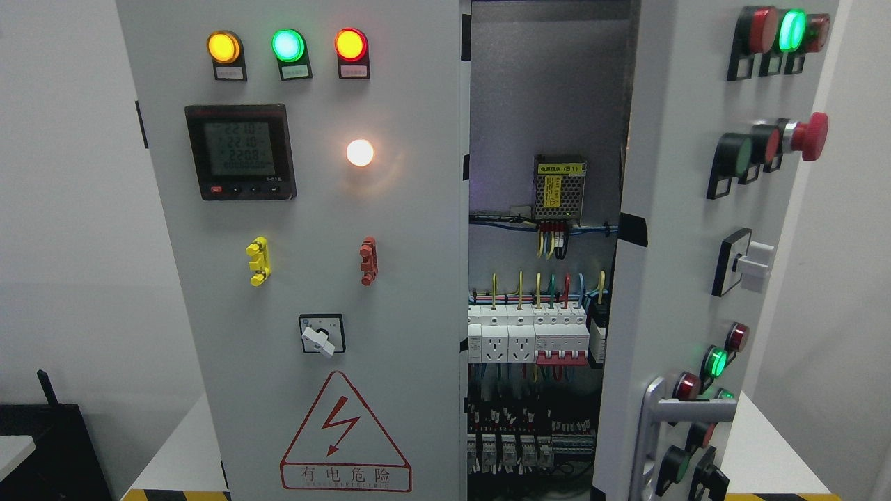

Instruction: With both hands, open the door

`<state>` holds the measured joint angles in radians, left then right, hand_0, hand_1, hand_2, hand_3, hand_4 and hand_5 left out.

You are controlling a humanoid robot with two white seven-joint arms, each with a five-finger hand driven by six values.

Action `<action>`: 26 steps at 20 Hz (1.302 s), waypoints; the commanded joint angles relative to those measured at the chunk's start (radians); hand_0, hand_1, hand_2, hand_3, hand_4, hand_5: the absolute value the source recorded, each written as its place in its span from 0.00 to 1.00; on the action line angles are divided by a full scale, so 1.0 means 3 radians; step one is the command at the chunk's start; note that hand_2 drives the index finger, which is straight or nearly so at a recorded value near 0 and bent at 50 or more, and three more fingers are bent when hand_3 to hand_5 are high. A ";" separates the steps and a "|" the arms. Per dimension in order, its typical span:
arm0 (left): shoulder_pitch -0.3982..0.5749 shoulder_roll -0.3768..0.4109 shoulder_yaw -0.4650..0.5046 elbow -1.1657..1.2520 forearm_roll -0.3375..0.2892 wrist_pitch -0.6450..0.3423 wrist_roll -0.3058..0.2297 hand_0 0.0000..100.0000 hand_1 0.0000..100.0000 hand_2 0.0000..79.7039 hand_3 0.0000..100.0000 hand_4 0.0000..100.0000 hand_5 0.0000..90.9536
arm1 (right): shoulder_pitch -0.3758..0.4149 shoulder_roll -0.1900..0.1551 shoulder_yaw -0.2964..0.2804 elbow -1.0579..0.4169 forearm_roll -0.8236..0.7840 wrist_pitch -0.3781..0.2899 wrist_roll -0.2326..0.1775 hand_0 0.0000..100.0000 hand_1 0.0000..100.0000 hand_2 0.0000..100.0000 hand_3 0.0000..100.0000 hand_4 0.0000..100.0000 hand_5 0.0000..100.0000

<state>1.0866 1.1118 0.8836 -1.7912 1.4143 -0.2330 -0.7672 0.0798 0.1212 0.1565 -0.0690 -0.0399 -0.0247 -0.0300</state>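
Hand unseen; right door (668, 229) ajar.

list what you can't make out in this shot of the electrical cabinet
1. Robot hands: neither shows in the head view.
2. Cabinet interior behind the left door: hidden by the closed panel.
3. Right door front: swung open, its buttons seen edge-on, labels unreadable.
4. Lower terminal rows: dark, cut off by the bottom edge.
5. Meter digits: too small to be sure of.

Walls: plain white wall (62, 209) left and right.
Counter: white counter (181, 445), hazard-striped near edge.
Far left: black furniture (49, 445).
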 commanded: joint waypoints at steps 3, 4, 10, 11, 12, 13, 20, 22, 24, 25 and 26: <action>-0.0032 0.0538 -0.0015 -0.0048 0.0097 -0.0001 -0.0009 0.00 0.00 0.00 0.00 0.03 0.00 | 0.0000 0.0000 0.0000 0.0000 0.0000 0.0001 0.0003 0.11 0.00 0.00 0.00 0.00 0.00; -0.0038 0.0538 -0.0015 -0.0048 0.0092 -0.0001 -0.0009 0.00 0.00 0.00 0.00 0.03 0.00 | 0.0000 0.0000 0.0000 0.0000 0.0000 0.0001 0.0003 0.11 0.00 0.00 0.00 0.00 0.00; -0.0038 0.0666 -0.0015 -0.0048 0.0092 -0.0001 -0.0004 0.00 0.00 0.00 0.00 0.03 0.00 | 0.0000 -0.0005 0.0000 0.0000 0.0000 0.0001 0.0003 0.11 0.00 0.00 0.00 0.00 0.00; -0.0038 0.0681 -0.0015 -0.0053 0.0092 -0.0001 -0.0004 0.00 0.00 0.00 0.00 0.03 0.00 | 0.0000 0.0000 0.0000 0.0000 0.0000 0.0001 0.0003 0.11 0.00 0.00 0.00 0.00 0.00; -0.0033 0.0691 -0.0015 -0.0053 0.0092 -0.0001 -0.0004 0.00 0.00 0.00 0.00 0.03 0.00 | 0.0000 0.0000 0.0000 0.0000 0.0000 0.0001 0.0003 0.11 0.00 0.00 0.00 0.00 0.00; -0.0038 0.0712 -0.0021 -0.0058 0.0092 -0.0001 -0.0004 0.00 0.00 0.00 0.00 0.03 0.00 | 0.0000 0.0000 0.0000 0.0000 0.0000 0.0001 0.0003 0.11 0.00 0.00 0.00 0.00 0.00; -0.1150 0.0819 -0.1241 -0.0053 0.0072 0.0015 0.0001 0.00 0.00 0.00 0.00 0.03 0.00 | 0.0000 0.0000 0.0000 0.0000 0.0000 0.0001 0.0003 0.11 0.00 0.00 0.00 0.00 0.00; -0.1509 0.0804 -0.1523 -0.0048 0.0051 0.0101 0.0006 0.00 0.00 0.00 0.00 0.03 0.00 | 0.0000 0.0000 0.0000 0.0000 0.0000 0.0001 0.0003 0.11 0.00 0.00 0.00 0.00 0.00; -0.1785 0.0799 -0.1687 -0.0048 0.0051 0.0341 0.0011 0.00 0.00 0.00 0.00 0.03 0.00 | 0.0000 0.0000 0.0000 0.0000 0.0000 0.0000 0.0003 0.11 0.00 0.00 0.00 0.00 0.00; -0.1953 0.0784 -0.1789 -0.0048 0.0046 0.0484 0.0011 0.00 0.00 0.00 0.00 0.03 0.00 | 0.0000 0.0000 0.0000 0.0000 0.0000 0.0001 0.0003 0.11 0.00 0.00 0.00 0.00 0.00; -0.2117 0.0773 -0.1891 -0.0048 0.0041 0.0591 0.0016 0.00 0.00 0.00 0.00 0.03 0.00 | 0.0000 0.0000 0.0000 0.0000 0.0000 0.0001 0.0003 0.11 0.00 0.00 0.00 0.00 0.00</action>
<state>0.6991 1.3165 0.6295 -1.8050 1.4330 -0.1321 -0.7648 0.0797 0.1210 0.1565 -0.0691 -0.0399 -0.0247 -0.0300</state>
